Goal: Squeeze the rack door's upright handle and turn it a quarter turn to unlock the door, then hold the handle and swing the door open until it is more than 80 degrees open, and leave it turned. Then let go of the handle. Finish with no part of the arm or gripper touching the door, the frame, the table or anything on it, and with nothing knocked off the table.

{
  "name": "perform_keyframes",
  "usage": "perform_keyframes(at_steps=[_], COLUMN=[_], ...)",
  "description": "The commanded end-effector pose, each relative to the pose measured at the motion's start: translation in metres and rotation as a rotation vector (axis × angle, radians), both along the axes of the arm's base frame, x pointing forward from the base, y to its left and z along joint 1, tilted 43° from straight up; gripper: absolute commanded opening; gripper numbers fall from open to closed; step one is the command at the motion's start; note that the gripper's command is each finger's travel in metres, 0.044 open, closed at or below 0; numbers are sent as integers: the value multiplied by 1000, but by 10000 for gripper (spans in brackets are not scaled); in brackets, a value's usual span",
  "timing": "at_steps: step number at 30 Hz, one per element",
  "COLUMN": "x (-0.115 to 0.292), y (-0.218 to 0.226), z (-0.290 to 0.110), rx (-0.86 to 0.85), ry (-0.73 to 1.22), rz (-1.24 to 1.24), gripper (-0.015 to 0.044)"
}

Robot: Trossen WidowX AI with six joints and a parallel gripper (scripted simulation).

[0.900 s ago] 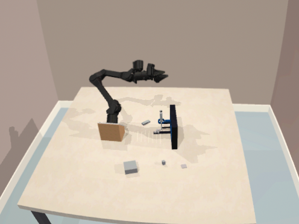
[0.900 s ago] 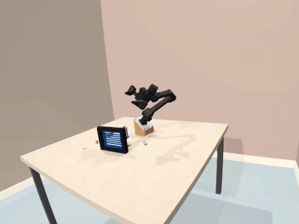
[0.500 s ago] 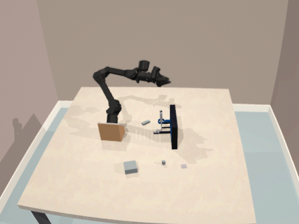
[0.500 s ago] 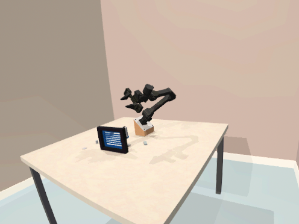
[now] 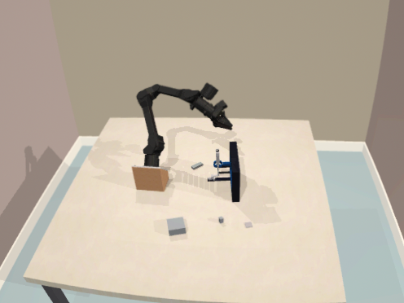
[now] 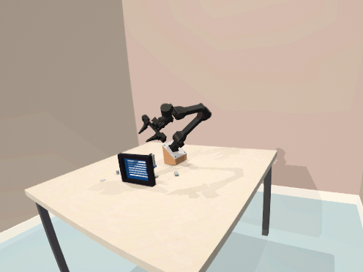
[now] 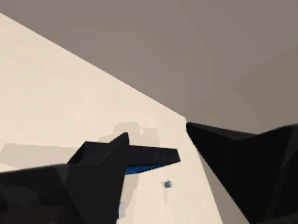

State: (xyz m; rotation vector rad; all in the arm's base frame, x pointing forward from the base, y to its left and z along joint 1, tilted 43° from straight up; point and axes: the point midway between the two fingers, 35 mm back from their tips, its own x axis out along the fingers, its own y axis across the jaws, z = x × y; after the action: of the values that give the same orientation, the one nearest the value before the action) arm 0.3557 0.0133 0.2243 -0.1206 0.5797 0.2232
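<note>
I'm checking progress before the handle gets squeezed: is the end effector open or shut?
Open: in the wrist view, the two dark fingers stand well apart, with a wide gap between their tips.
</note>
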Motion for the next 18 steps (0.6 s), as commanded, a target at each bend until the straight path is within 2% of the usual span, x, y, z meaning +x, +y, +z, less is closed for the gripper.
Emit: perform_keyframes(at_steps=[1, 18], x=[0, -19], y=[1, 10], z=[-16, -68], rx=[3, 132], ry=[115, 579], rz=[51, 243], gripper=[295, 295])
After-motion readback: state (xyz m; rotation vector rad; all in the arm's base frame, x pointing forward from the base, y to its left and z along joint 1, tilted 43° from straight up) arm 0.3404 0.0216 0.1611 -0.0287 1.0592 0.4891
